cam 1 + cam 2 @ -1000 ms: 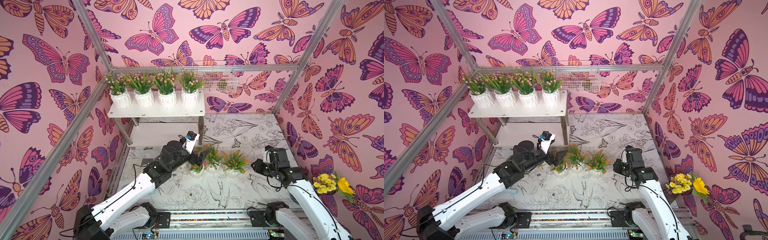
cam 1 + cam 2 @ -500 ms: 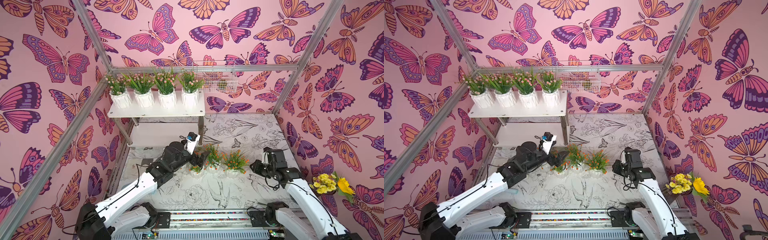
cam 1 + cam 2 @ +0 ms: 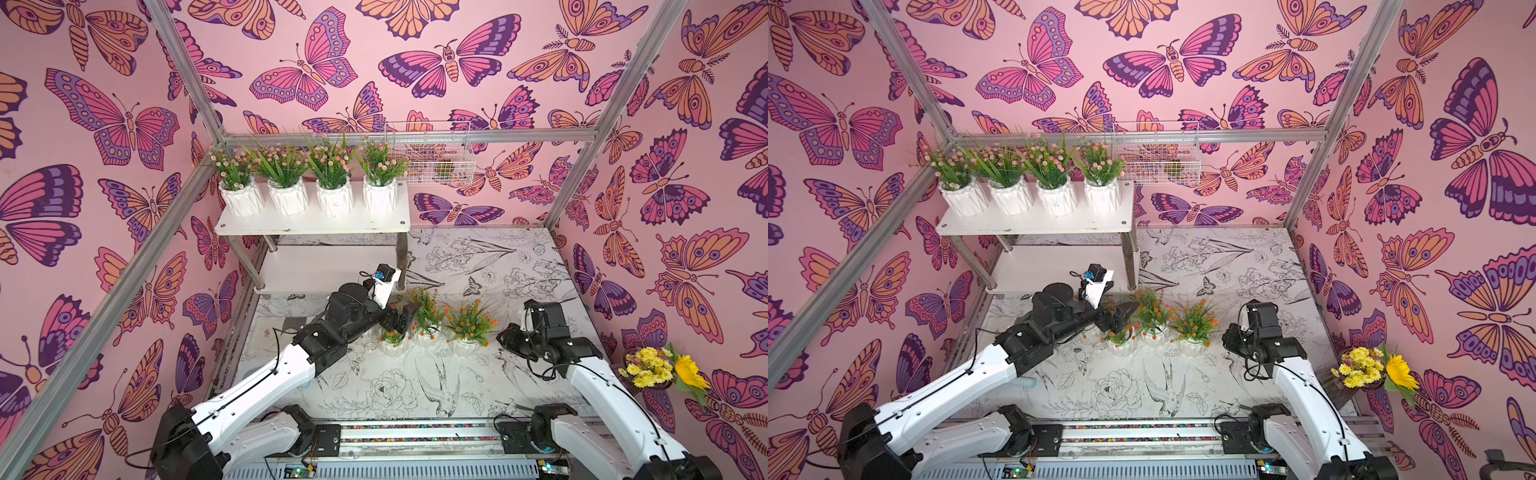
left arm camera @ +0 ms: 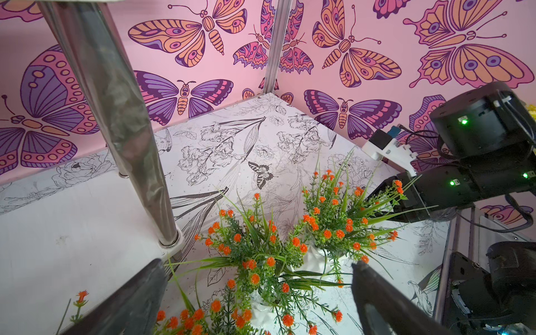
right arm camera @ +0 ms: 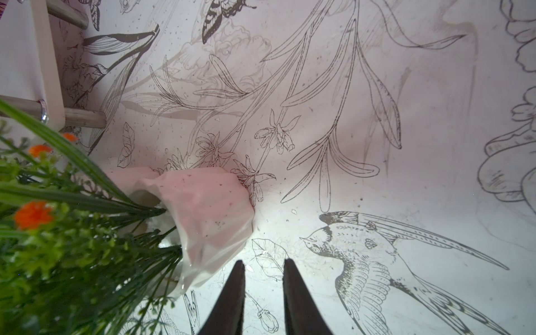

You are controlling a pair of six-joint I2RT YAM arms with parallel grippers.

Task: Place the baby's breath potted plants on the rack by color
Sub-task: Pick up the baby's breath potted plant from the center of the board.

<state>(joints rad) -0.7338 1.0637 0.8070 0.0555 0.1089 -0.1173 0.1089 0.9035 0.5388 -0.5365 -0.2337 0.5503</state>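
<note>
Four pink baby's breath potted plants (image 3: 307,166) stand in a row on the rack's (image 3: 311,226) top board in both top views; its lower board (image 3: 316,270) is bare. Four orange-flowered plants (image 3: 424,311) in white pots stand close together on the table in front of the rack. My left gripper (image 3: 401,316) is open wide above them; in the left wrist view its fingers flank the middle spray (image 4: 261,261). My right gripper (image 3: 505,336) rests low beside the rightmost orange plant (image 5: 208,208), its jaws a narrow gap apart with nothing between them (image 5: 262,261).
A white wire basket (image 3: 432,162) hangs on the back wall right of the rack. A yellow sunflower bunch (image 3: 660,368) sits at the right wall. The rack's silver leg (image 4: 116,116) stands close to the left gripper. Frame posts and patterned walls enclose the table.
My right gripper has moved down beside the rightmost orange plant. The left arm has edged slightly forward over the plants. No plant has moved.
</note>
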